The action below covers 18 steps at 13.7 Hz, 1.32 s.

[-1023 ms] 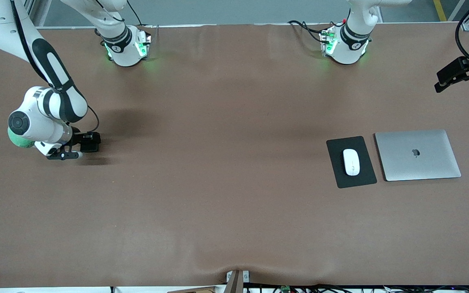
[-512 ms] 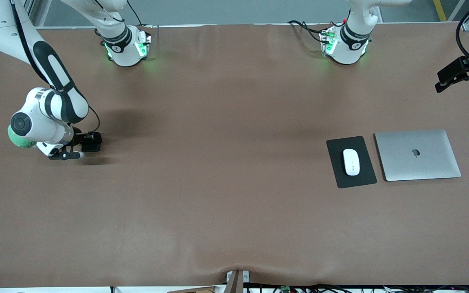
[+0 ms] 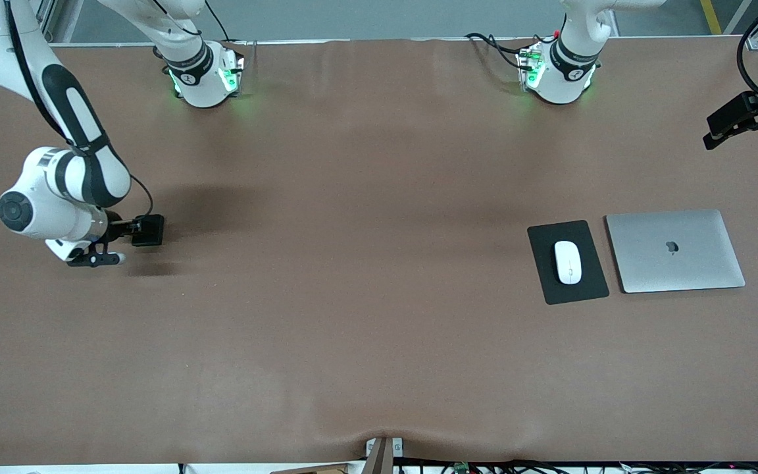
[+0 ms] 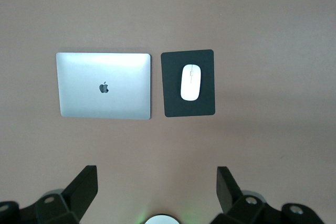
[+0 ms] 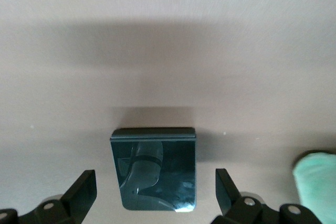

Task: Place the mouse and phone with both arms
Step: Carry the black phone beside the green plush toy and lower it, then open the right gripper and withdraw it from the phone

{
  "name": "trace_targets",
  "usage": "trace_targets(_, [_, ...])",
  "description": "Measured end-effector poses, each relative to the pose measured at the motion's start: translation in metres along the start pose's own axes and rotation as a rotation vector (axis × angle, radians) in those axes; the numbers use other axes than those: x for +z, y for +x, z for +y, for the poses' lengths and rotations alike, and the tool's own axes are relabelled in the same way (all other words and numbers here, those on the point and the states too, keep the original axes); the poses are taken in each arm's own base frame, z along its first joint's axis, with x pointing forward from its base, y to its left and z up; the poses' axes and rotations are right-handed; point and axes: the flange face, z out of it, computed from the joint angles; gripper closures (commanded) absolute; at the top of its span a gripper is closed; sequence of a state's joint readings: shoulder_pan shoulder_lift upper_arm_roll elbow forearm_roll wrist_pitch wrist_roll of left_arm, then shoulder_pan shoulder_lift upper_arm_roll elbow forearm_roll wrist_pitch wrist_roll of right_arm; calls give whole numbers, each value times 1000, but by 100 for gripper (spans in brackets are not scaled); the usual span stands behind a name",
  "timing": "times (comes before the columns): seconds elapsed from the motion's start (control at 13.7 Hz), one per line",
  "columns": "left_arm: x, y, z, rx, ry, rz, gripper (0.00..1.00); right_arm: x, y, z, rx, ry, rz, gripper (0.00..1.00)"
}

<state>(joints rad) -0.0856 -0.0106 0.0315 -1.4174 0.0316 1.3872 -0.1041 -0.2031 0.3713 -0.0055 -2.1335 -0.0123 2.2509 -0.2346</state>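
- Phone (image 5: pixel 153 167) lies flat on the brown table (image 3: pixel 353 296) near the right arm's end, with the right gripper (image 5: pixel 153 190) just above it, fingers (image 5: pixel 81 190) spread wide on either side and not touching it.
- A second ago that gripper was clamped on the phone; it has since let go and pulled back a little, so the phone looks placed.
- Mouse (image 3: pixel 568 262) sits on the black mouse pad (image 3: pixel 543 280) toward the left arm's end, right beside a closed silver laptop (image 3: pixel 675 250); neither has moved.
- Left gripper (image 4: pixel 155 192) waits high over that end of the table, fingers (image 4: pixel 84 190) wide apart and holding nothing.
- With both things resting on the table and both grippers empty, the right arm probably needs to lift clear without nudging the phone, then go on to the green thing beside it.
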Motion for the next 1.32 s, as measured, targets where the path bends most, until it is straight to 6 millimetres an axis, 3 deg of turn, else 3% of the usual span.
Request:
trace_targets(0.29, [0, 0, -1, -2, 0, 0, 0, -57, 23, -3, -15, 1, -15, 0])
trace_targets(0.66, [0, 0, -3, 4, 0, 0, 0, -164, 41, -19, -43, -3, -34, 0])
trace_targets(1.32, [0, 1, -6, 15, 0, 0, 0, -312, 33, -80, -5, -27, 49, 0])
